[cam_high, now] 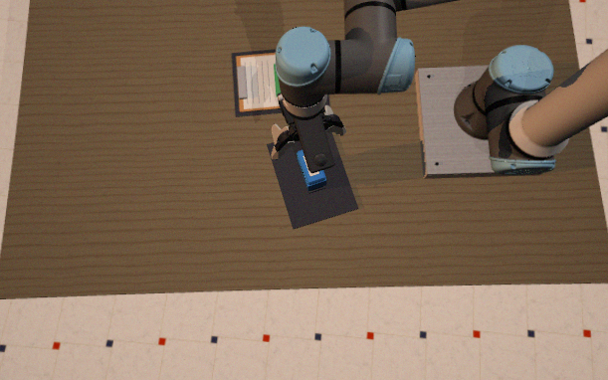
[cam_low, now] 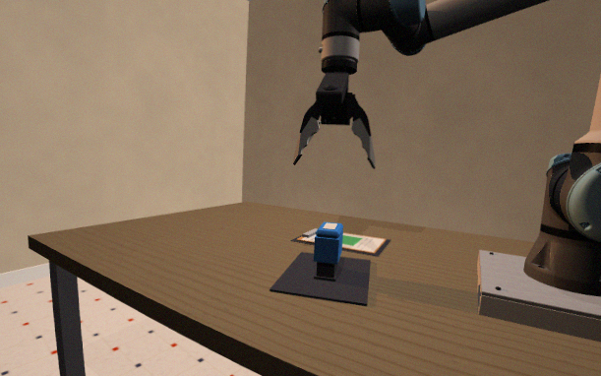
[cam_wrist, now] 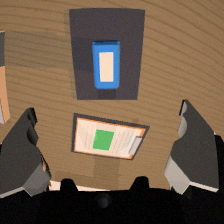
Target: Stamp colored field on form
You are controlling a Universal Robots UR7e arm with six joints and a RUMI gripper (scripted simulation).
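Note:
A blue stamp (cam_low: 329,247) with a white label on top stands upright on a dark mat (cam_low: 324,282); it also shows in the overhead view (cam_high: 312,175) and the wrist view (cam_wrist: 106,65). Behind the mat lies a form on an orange clipboard (cam_low: 342,243) with a green field (cam_low: 352,240); the field shows in the wrist view (cam_wrist: 103,140). My gripper (cam_low: 334,161) is open and empty, hanging high above the table, roughly over the stamp and the form. In the overhead view the arm hides part of the form (cam_high: 260,83) and of the stamp.
The arm's grey base plate (cam_low: 552,299) stands at the right of the wooden table. The table's front edge runs at the left and near side in the side view.

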